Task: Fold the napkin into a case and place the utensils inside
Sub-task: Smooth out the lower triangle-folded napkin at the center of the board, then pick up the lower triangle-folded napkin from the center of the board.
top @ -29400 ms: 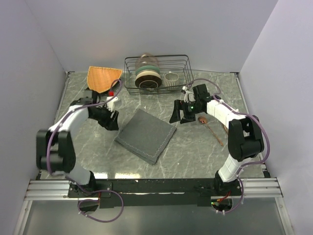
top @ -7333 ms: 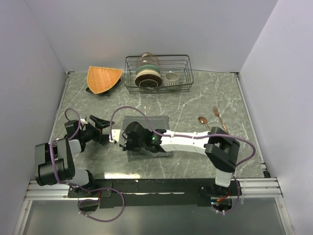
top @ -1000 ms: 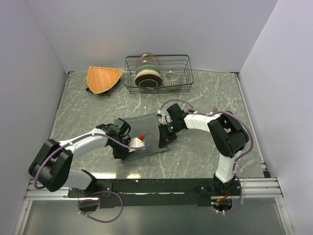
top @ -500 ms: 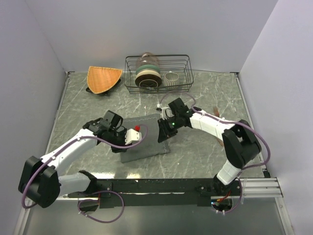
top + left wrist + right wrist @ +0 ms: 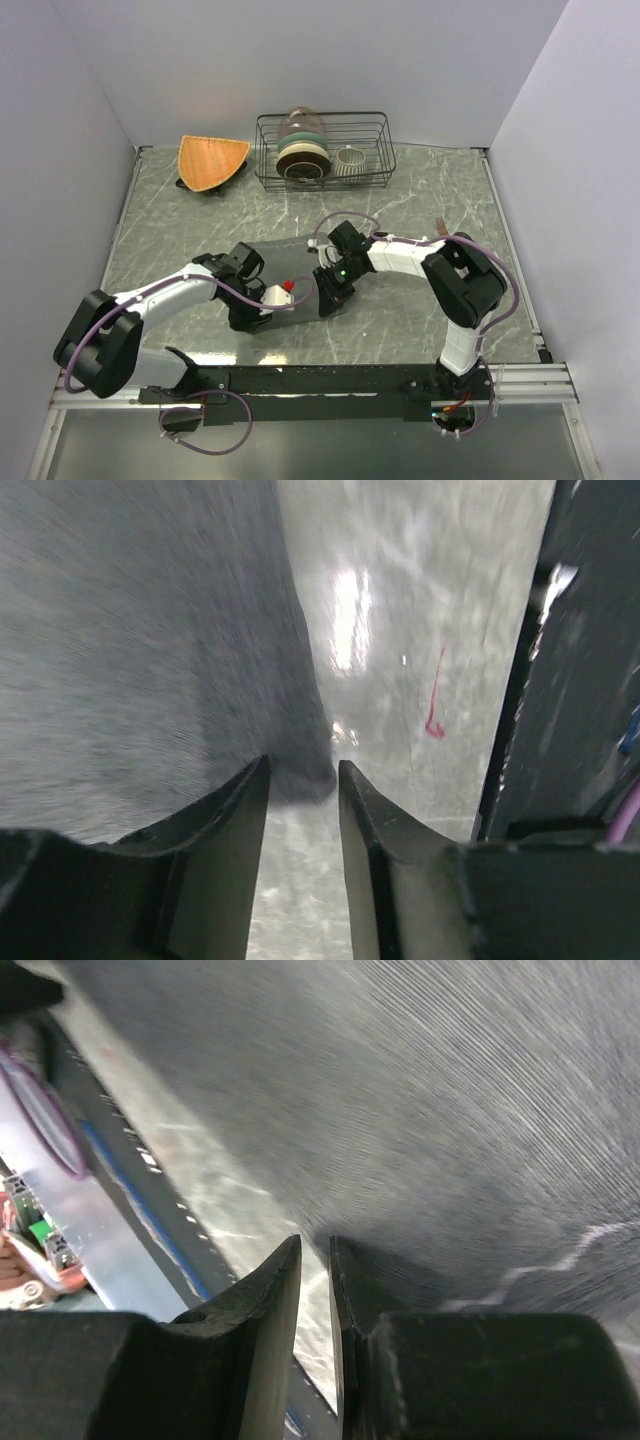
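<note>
Left gripper (image 5: 303,766) narrowly apart at the napkin (image 5: 130,630) corner; right gripper (image 5: 315,1241) nearly together, grip unclear

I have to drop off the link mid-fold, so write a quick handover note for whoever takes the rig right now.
Left gripper: jaws narrowly apart at the napkin's near left corner, not visibly pinching it.
Right gripper: jaws almost together at the napkin's near right corner; grip unclear.
Napkin: flat on the table between both grippers, a broad rectangle, not yet a narrow case.
Utensils: the tip of a fork shows beyond the right arm; the rest is hidden.
Left to do: finish the folds, then put the utensils inside.
</note>
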Controlling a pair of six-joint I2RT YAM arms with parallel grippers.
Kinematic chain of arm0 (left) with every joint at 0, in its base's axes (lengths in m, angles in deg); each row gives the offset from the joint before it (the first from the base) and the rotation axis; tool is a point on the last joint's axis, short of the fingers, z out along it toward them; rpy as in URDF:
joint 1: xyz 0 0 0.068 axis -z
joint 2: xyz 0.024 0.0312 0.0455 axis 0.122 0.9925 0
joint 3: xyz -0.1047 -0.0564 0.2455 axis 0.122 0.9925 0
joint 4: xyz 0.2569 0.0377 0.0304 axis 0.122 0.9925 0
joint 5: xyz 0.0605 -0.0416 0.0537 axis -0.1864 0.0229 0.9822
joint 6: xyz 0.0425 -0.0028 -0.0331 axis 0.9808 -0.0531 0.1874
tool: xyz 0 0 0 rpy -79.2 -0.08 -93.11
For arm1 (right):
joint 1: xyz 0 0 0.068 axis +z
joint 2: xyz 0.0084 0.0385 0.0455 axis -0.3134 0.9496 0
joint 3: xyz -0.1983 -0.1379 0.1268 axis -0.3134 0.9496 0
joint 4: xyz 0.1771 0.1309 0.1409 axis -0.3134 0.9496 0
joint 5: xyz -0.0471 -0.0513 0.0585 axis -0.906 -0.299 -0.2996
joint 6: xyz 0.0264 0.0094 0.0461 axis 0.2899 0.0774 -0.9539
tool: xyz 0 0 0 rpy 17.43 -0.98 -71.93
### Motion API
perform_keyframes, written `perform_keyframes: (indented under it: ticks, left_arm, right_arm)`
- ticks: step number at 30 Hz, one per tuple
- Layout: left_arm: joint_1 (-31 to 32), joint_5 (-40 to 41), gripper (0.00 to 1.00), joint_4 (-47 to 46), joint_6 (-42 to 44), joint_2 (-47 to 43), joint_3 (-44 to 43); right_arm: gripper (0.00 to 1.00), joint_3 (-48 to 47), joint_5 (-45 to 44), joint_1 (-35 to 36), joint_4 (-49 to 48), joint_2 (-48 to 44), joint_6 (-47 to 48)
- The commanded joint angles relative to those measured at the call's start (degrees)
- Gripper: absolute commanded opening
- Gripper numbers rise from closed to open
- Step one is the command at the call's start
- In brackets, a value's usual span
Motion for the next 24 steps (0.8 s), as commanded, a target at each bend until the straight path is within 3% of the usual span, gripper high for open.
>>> perform_keyframes:
  ticks: [1,4,7,9,10,11,13,19,24]
  left_arm:
    - [0.23,4.26,0.41,-1.38,4.07,1.75,2.67]
    - [-0.47,3.92,0.43,-2.43,4.78,0.09,2.94]
    - [-4.4,-2.82,0.54,-0.51,3.99,-3.51,-0.55]
    - [-8.54,-8.01,0.7,0.81,1.28,-5.8,-4.34]
    - [-13.61,-13.34,0.77,0.38,-4.13,-6.07,-8.53]
    - [-16.53,-15.57,0.9,-0.23,-7.49,-5.72,-10.58]
    - [-25.2,-21.89,0.98,-3.38,-17.74,-3.88,-16.01]
    - [-37.72,-27.19,0.97,-3.93,-34.4,14.47,-27.8]
    - [-41.16,-26.58,0.86,-4.81,-43.37,27.66,-32.39]
  right_arm:
    - [0.25,2.09,1.36,-0.48,-0.63,1.87,-0.6]
    - [0.27,2.97,3.11,0.13,-1.15,1.09,-1.57]
    - [0.31,2.63,5.13,0.92,-2.04,-1.37,-2.45]
    - [0.42,0.17,5.23,0.57,-0.11,-3.39,-1.14]
    - [0.45,-1.75,4.88,0.22,0.94,-4.18,-0.09]
    - [0.49,-2.73,4.18,-0.39,2.69,-4.97,1.75]
    - [0.52,-5.45,3.13,-2.06,4.63,-7.35,3.52]
    - [0.55,-8.98,-1.44,-3.73,8.16,-9.55,7.4]
    - [0.55,-8.63,-2.85,-4.26,8.07,-9.29,9.42]
